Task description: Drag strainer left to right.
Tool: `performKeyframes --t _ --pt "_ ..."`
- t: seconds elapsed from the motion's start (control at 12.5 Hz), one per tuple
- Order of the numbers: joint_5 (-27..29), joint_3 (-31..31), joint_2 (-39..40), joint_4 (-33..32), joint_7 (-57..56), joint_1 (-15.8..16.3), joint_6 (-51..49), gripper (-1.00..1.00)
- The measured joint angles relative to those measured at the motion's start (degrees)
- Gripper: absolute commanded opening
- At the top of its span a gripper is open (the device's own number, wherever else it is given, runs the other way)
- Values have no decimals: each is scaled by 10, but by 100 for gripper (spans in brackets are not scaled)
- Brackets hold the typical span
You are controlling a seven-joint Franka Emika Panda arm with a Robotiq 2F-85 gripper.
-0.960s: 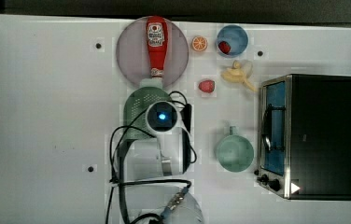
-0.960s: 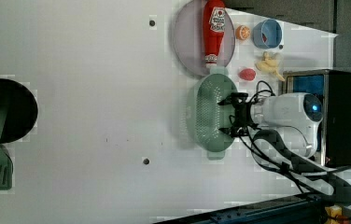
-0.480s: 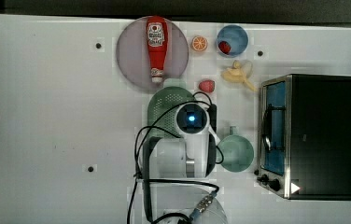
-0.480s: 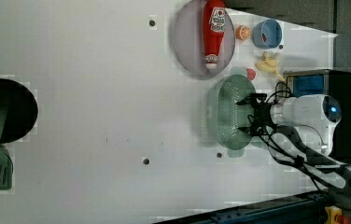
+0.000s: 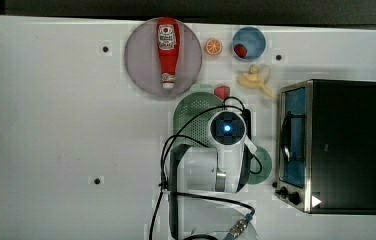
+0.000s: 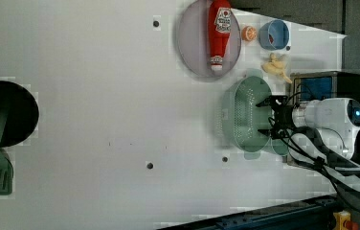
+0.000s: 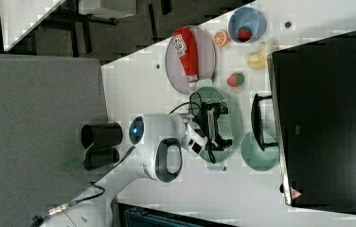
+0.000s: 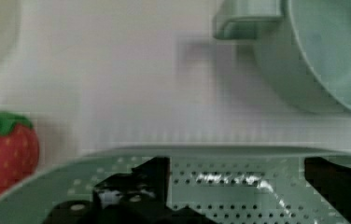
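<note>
Over the last second the strainer [image 6: 245, 114] has travelled toward the top view's right, from below the plate [image 5: 141, 70] with the ketchup bottle [image 5: 166, 50] to a position near the toaster oven [image 5: 343, 145]. It now lies to the left of the strawberry [image 8: 3, 156] and the green mug [image 8: 327, 56], close to both. The gripper [image 6: 270, 117] has moved with it, fingers spread wide inside the basin, grasping nothing and pressing on the far wall. In judgement, the drag is almost complete; further travel risks contact with the mug.
</note>
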Motion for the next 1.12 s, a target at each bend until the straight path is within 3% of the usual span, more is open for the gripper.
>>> performKeyframes --t 0.32,0.56,0.8,1.12 --pt "-3 31 -27 -13 -177 6 -31 100" --pt "0 40 -122 -1 -274 11 -132 100" --pt "-3 44 -228 90 -307 13 -322 100" --pt "26 55 -319 200 -324 12 -496 100"
